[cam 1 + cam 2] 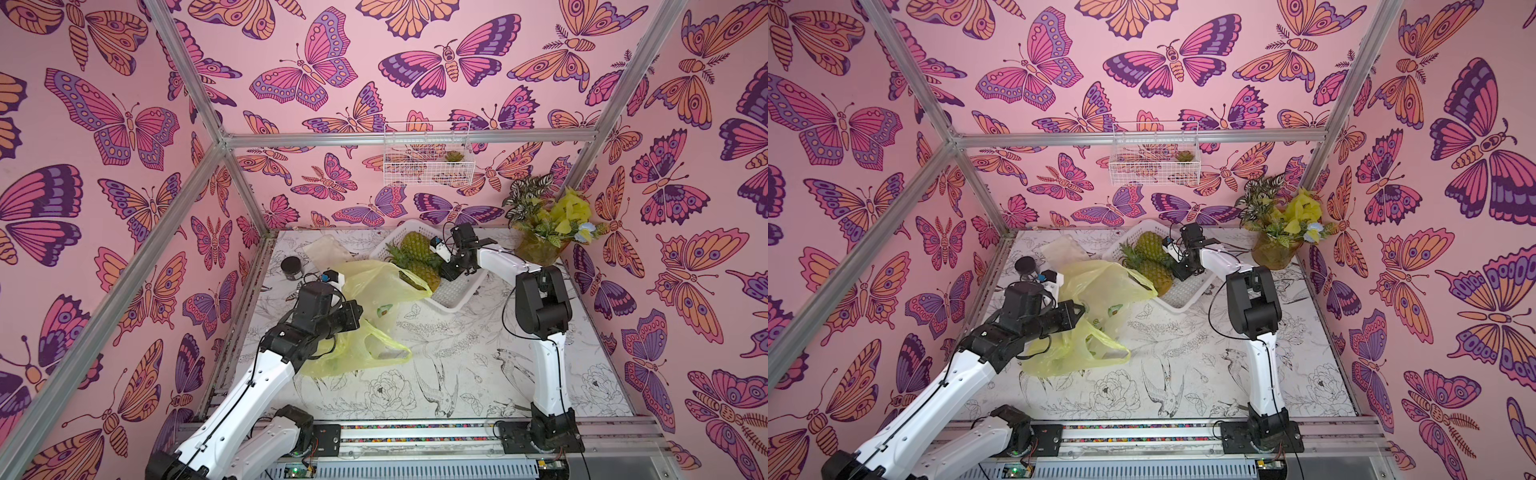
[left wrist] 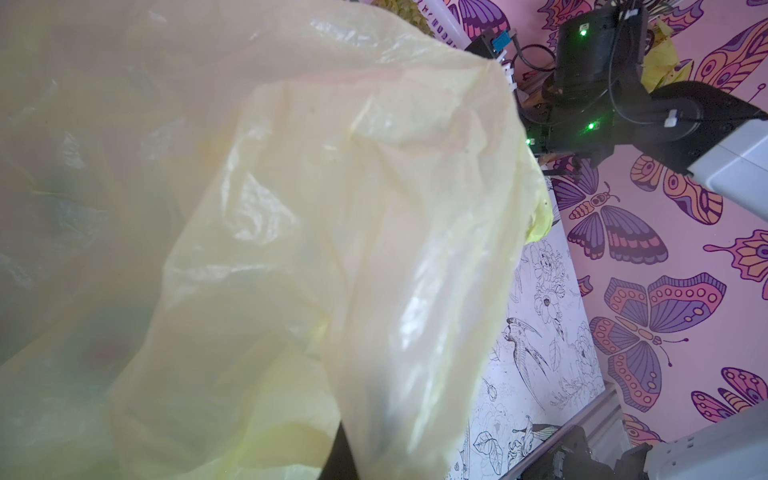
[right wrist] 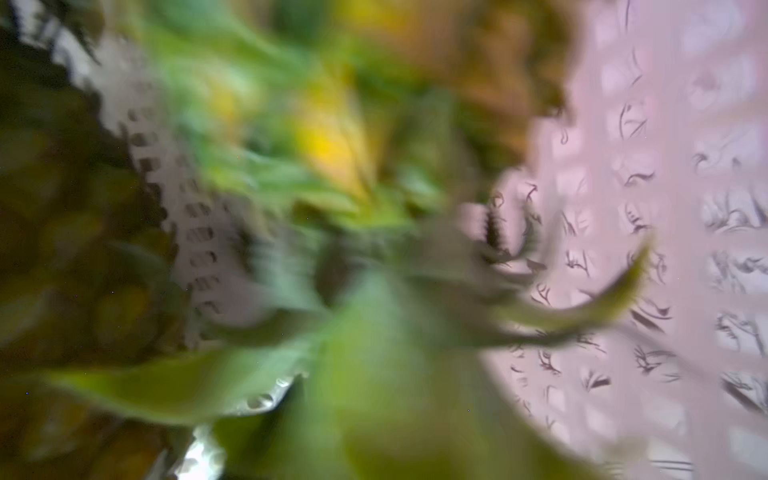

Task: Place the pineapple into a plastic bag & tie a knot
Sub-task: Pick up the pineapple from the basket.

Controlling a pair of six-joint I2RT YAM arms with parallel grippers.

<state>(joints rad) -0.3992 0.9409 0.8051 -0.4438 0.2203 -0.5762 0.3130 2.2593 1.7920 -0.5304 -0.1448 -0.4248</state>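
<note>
Nearest us, the left arm (image 1: pixel 249 386) rises from the front rail (image 1: pixel 415 434) and reaches inward. The left gripper (image 1: pixel 359 311) is closed at its tip on the film of the plastic bag (image 1: pixel 374 286). In the left wrist view the bag (image 2: pixel 332 208) fills about two-thirds of the frame.

We see the bag standing half lifted in the middle-left of the table (image 1: pixel 457 374). Its raised mouth leans over the near rim of the white basket (image 1: pixel 457 291), and its lower part lies crumpled on the table. One handle loop (image 1: pixel 403 351) lies open and untied. The only marking we can make out on the bag is a small green avocado print (image 1: pixel 384 309); we can read no lettering.

Two pineapples lie in the basket. The bag's edge partly covers the front pineapple (image 1: pixel 428 279); the rear pineapple (image 1: pixel 415 243) lies just behind it. The right gripper (image 1: pixel 449 272) points down among the leaves beside them. The right wrist view shows only blurred green leaves (image 3: pixel 365 374), pineapple skin and the basket, so we cannot tell how its jaws stand.

Farther out we see a black round jar (image 1: pixel 291 266), a pale crumpled sheet (image 1: pixel 324 249), a potted plant (image 1: pixel 540 232) in the far right corner and a wire basket (image 1: pixel 428 166) hung on the butterfly wall.
</note>
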